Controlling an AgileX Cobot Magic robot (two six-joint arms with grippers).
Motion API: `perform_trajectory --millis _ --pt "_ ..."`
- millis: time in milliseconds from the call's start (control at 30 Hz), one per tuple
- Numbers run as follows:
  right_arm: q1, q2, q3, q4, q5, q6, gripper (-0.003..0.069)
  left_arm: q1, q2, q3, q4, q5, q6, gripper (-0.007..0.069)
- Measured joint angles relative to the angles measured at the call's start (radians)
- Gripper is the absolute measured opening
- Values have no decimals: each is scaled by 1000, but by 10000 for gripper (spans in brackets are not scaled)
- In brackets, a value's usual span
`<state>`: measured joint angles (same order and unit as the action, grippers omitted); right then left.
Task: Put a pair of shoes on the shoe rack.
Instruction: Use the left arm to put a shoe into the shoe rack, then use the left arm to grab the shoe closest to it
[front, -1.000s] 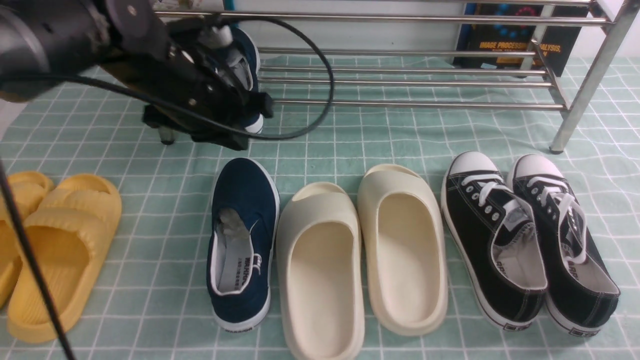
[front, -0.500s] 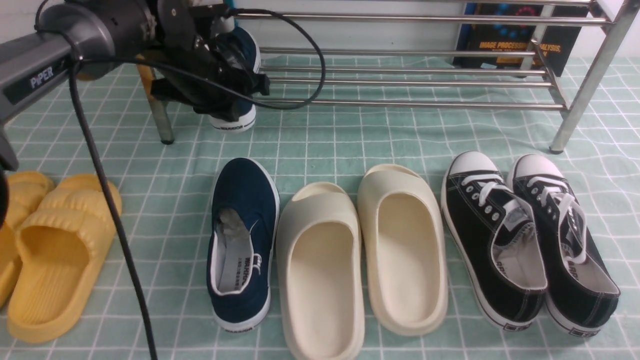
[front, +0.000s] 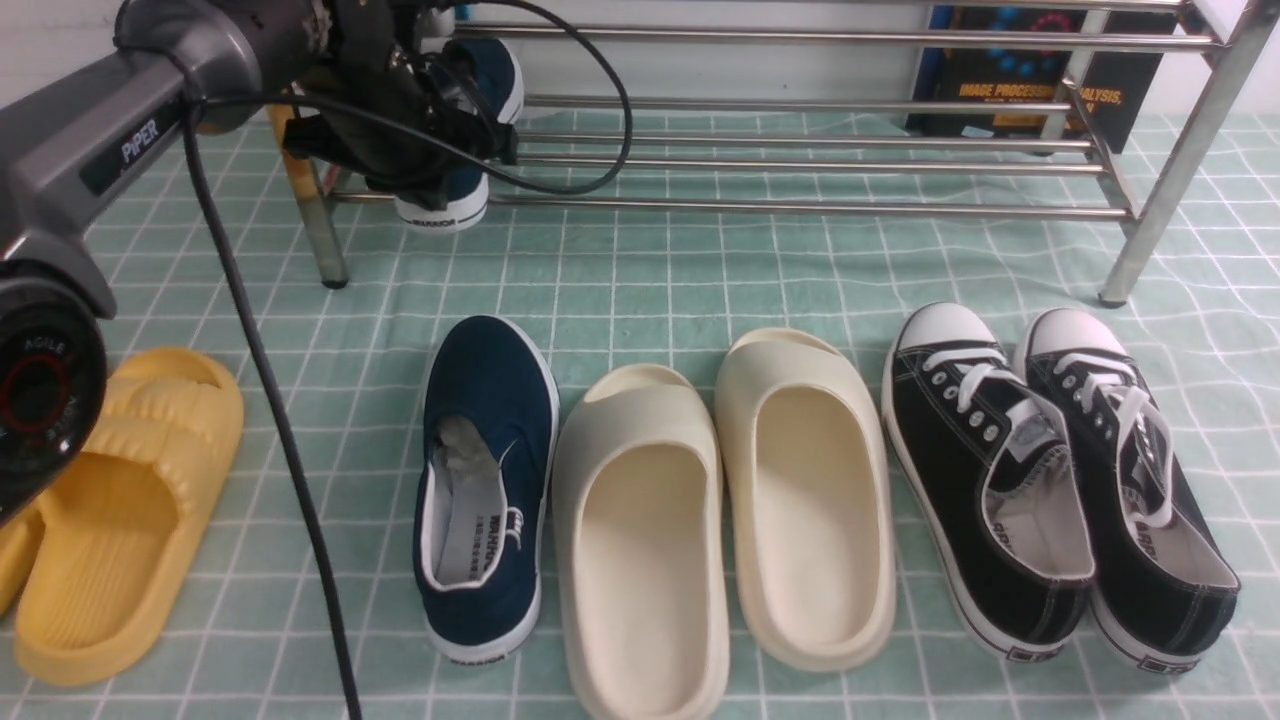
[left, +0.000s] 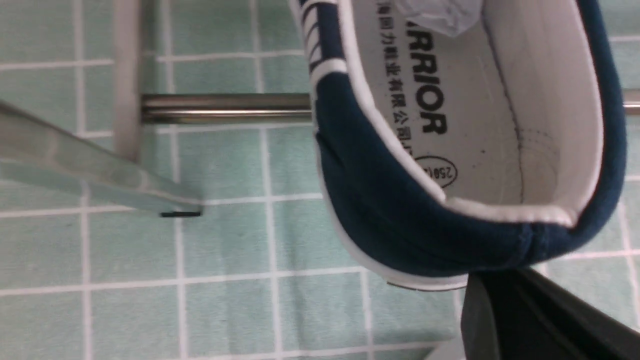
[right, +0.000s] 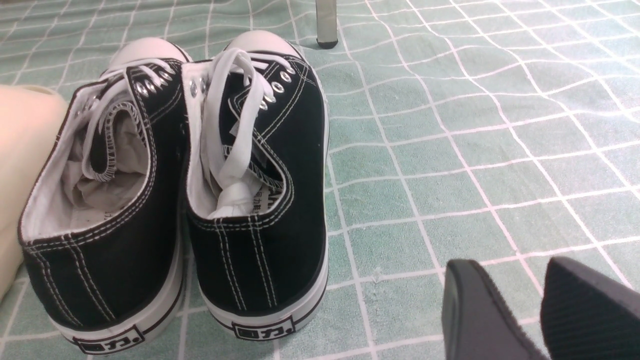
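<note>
Judging from how everything lies, the job is reckoned at a bit under half done. The first navy shoe (front: 445, 205) is being held at the far left end of the shoe rack (front: 800, 165), with its toe pointed away and its heel out over the nearest lower bar. It's pinched at the heel by the left gripper (front: 430, 150), jaws clamped on the heel rim, so it hasn't been let go yet. Whether the sole is actually resting on the bars can't be told tbh. In the left wrist view a bar is seen passing under the shoe, but contact isn't clear.

The second navy shoe (front: 490, 400) is lying flat on the checked cloth (front: 700, 270) in the near row, just left of the cream slides (front: 640, 520) and well apart from the rack. Nothing is touching it.

The right gripper (right: 515, 272) is only seen in its own wrist view, low over the cloth near the black lace-ups (front: 1000, 450). Its tips are spread a little, cloth shows between them and nothing is held.

What's left, as far as can be judged: the first shoe has to be set down and released, then the second one fetched and parked beside it. Plenty of bare bar is on offer to the right of the first shoe, so room shouldn't be an issue
</note>
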<state>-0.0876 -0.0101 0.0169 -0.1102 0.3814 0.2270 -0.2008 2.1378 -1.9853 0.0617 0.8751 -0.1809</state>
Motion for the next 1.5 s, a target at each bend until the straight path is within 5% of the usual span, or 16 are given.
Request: perform_trajectory --millis 233,433,633,867,1100,1233,1500 --pt "0 0 0 0 0 0 239 1 -5 -9 40 18 -69 28" --pt "0 0 0 0 0 0 239 4 -95 -34 -9 109 -69 276" --pt "0 0 0 0 0 0 239 5 -249 -93 -62 334 -31 395" --pt "0 0 0 0 0 0 239 -18 -412 47 -93 367 -32 377" --pt "0 0 0 0 0 0 239 -197 -598 548 -68 361 -64 288" --pt "0 0 0 0 0 0 239 -273 -595 792 -5 236 -161 255" --pt "0 0 0 0 0 0 239 -255 -519 894 23 39 -327 248"
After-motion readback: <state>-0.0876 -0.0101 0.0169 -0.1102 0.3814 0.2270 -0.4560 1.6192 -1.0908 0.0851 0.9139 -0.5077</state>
